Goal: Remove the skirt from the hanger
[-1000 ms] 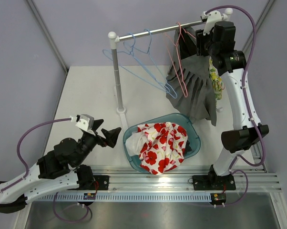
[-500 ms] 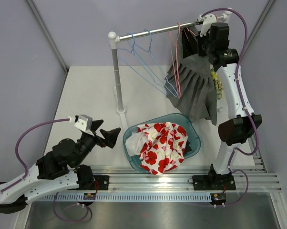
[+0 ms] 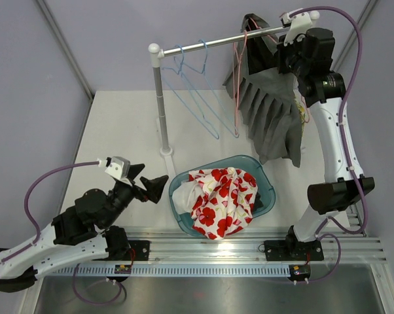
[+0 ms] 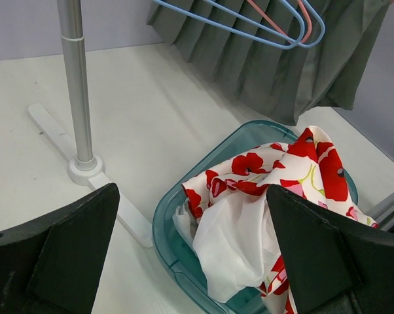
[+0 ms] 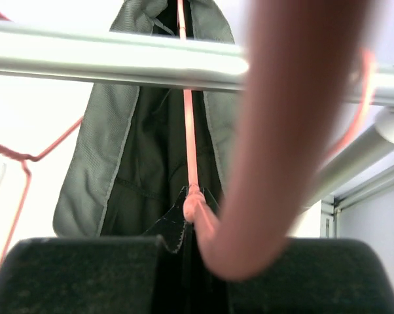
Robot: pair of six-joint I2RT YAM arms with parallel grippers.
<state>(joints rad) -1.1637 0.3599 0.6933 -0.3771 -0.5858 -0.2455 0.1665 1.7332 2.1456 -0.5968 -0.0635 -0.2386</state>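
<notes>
Risk first — the pink wire hanger (image 3: 238, 78) is hooked on the metal rail (image 3: 203, 44), and the grey pleated skirt (image 3: 272, 114) hangs from it at the far right, waistband bunched up at rail height. A sideways pull could slide or unhook the hanger, so it comes away with the skirt. The fabric could also snag the blue wire hangers (image 3: 190, 78) just to the left. If released here, it may miss the teal plastic basket (image 3: 269, 190) nearer the arms.

Right jaws look closed on the skirt's waistband beside the hanger wire — the blurred hook hides the exact contact in the wrist view.

Left jaws are wide open, holding nothing, above the tabletop (image 3: 118, 131) just left of the basket.
</notes>
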